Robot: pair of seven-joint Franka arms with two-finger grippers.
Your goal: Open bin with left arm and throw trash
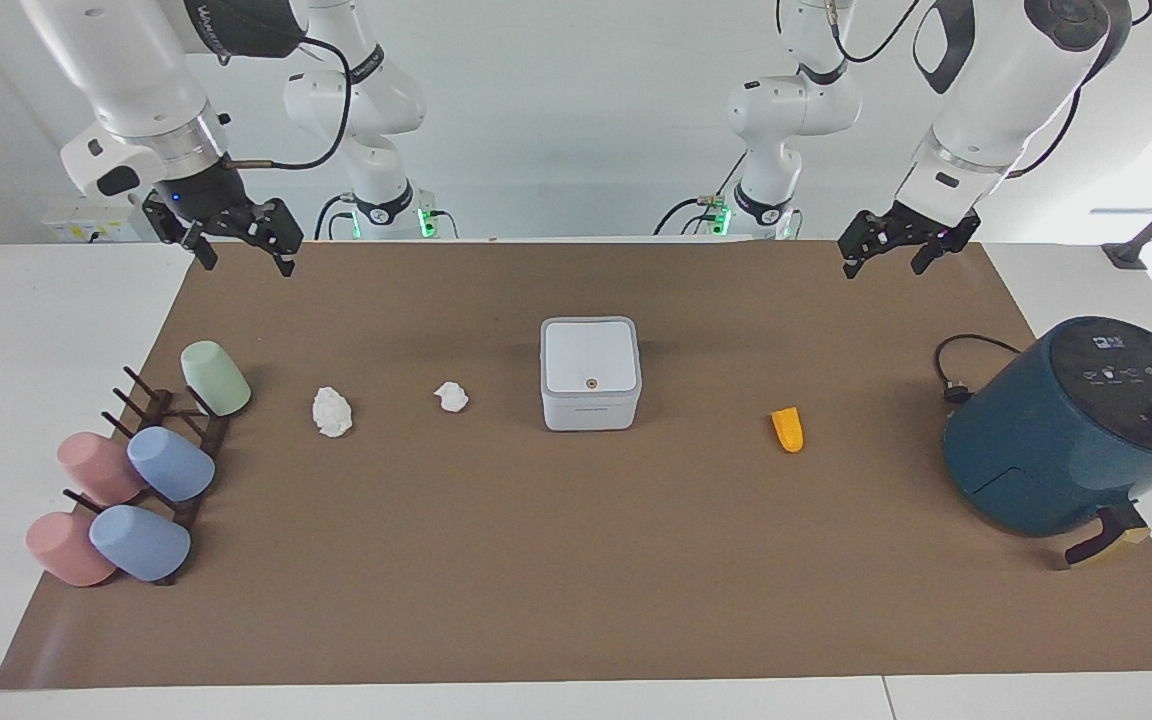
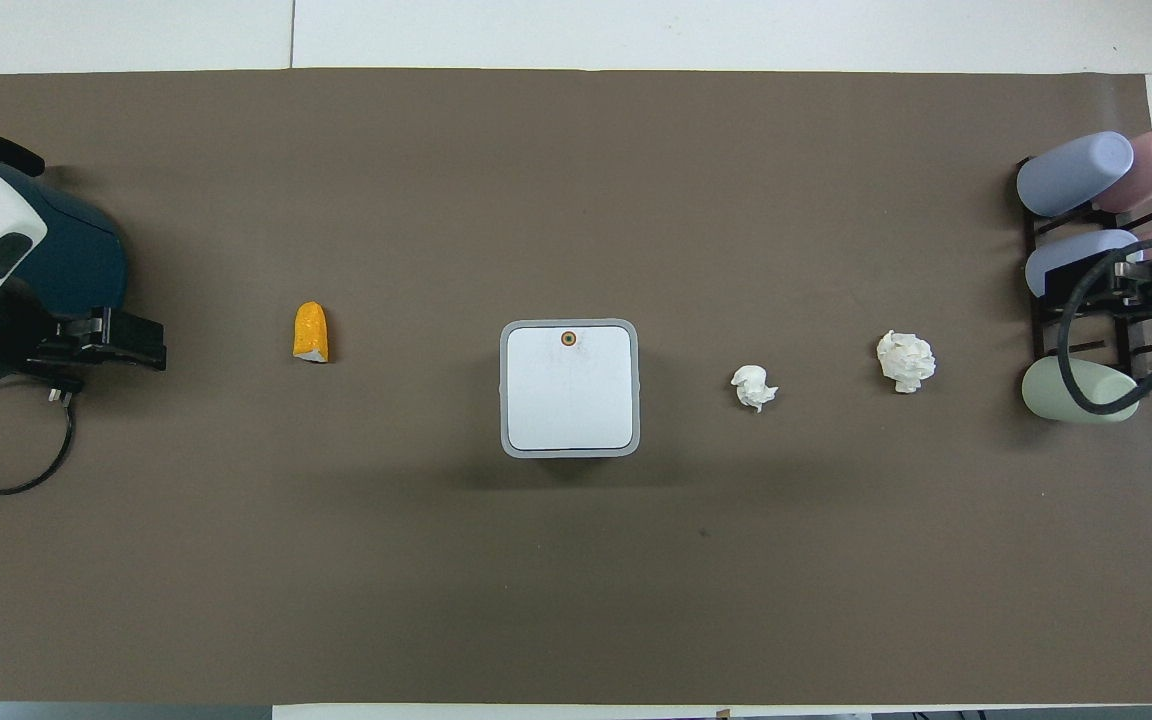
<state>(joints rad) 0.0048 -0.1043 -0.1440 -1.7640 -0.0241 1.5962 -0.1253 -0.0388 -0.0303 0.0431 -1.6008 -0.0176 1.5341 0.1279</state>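
Nearest the facing camera is bare brown mat (image 1: 576, 600) on the tabletop (image 1: 36, 330); my landmark, the bin (image 1: 590, 374), sits mid-mat with its lid shut, round button on the edge farther from me. Beside the bin, toward my right arm's end, lie two paper wads: the smaller wad (image 1: 451, 397) near it, the larger wad (image 1: 332, 412) farther along. Toward my left arm's end lies the orange peel (image 1: 788, 429), apart from the bin. My left tool (image 1: 894, 247) and right tool (image 1: 240, 242) hang with fingers spread wide, holding nothing; only the facing view shows them whole. From overhead, the left tool overlaps the air fryer (image 2: 26, 270), the right the cup rack (image 2: 1096, 290).
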